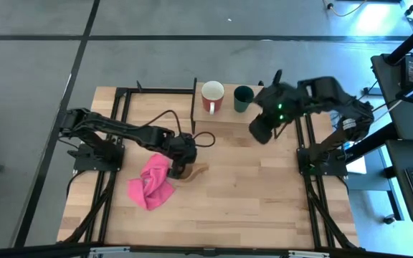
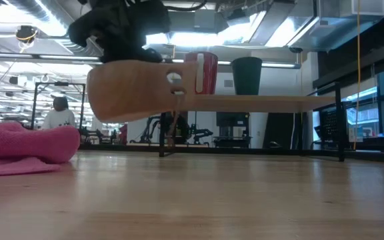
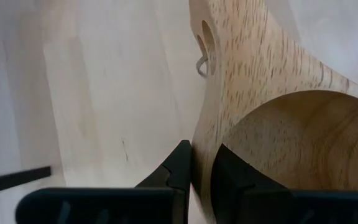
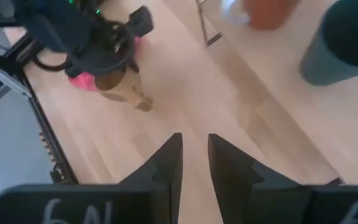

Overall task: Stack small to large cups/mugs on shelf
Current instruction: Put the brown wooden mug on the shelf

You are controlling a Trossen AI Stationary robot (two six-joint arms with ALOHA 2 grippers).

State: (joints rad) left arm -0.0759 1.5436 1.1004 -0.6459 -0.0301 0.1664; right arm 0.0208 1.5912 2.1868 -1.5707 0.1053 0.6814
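The tan wooden cup (image 2: 139, 90) hangs clear of the tabletop with my left gripper (image 1: 181, 156) shut on it, just right of the pink cloth (image 1: 153, 183). Its flat handle (image 3: 229, 56), which has a hole and a small ring, points toward the table's right. The red mug (image 1: 212, 97) and the dark green cup (image 1: 243, 98) stand side by side on the shelf (image 1: 224, 118) at the far edge. My right gripper (image 1: 262, 132) hovers above the shelf's right part, open, with nothing between its fingers. My left gripper pinches the wooden cup's wall (image 3: 202, 163) beside the root of the handle. One finger (image 3: 232, 174) is inside the bowl and the other finger (image 3: 174, 171) is outside. The fingers slant down from above. The cup hangs below them, lifted clear of the table.
The pink cloth (image 2: 25, 147) lies crumpled on the table's left half. The shelf's thin black legs (image 2: 341, 123) stand at the far side. Bare wooden tabletop (image 1: 264, 193) stretches across the near and right parts. Black frame rails (image 1: 321, 208) run along the table's sides.
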